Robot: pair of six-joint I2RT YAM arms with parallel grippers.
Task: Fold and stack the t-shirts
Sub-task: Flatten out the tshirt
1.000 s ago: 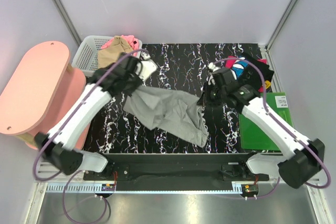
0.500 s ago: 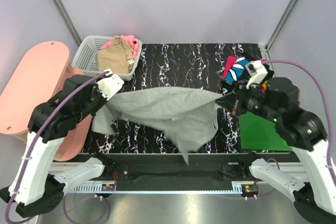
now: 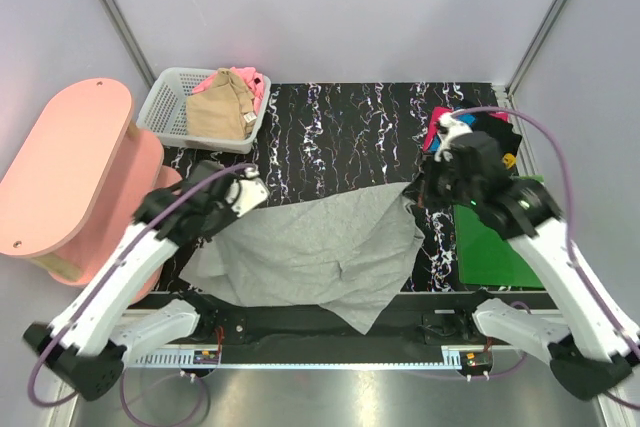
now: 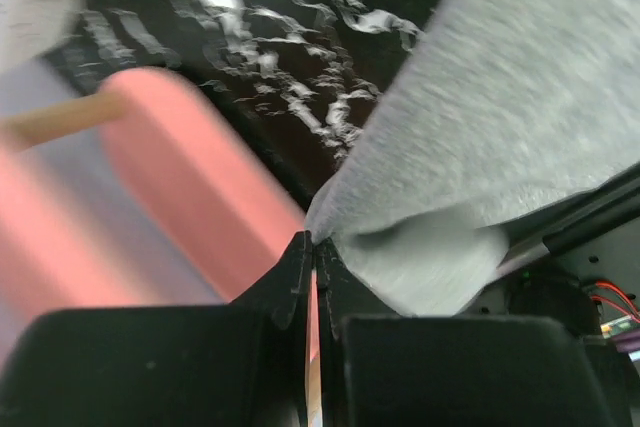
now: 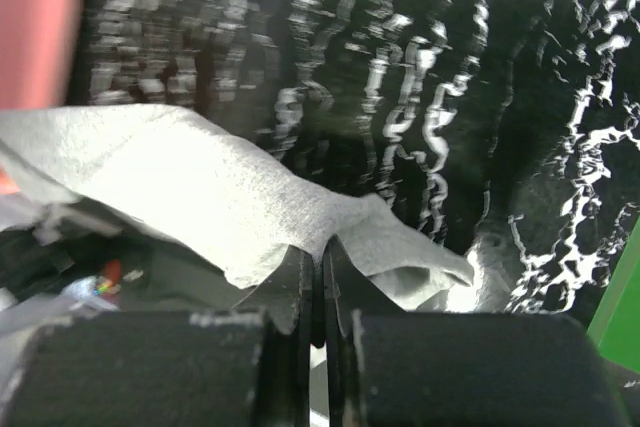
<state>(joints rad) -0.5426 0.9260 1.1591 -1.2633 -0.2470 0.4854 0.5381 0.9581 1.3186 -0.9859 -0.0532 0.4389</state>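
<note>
Both wrist views are smearing with motion blur. The right arm is covering much of the black t-shirt with pink-blue-white print (image 3: 447, 127) at the far right corner, along with the far end of the flat green board (image 3: 495, 247). The large plain light-grey cloth t-shirt (image 3: 310, 252) is held up in the air, stretched above the near half of the black white-veined table top (image 3: 340, 122). Its near hem is hanging past the front edge and hiding part of the base rail. The left gripper (image 4: 311, 244) is pinching the shirt's left edge, jaws clamped tight, and the right gripper (image 5: 320, 245) is pinching the right corner likewise. A tan t-shirt (image 3: 218, 112) and a bright pink one (image 3: 255, 80) are sitting in the white plastic lattice basket (image 3: 165, 97) at the far left, beside a pink rounded stool (image 3: 60, 157). Bare marbled surface is showing between the basket and the printed tee.
</note>
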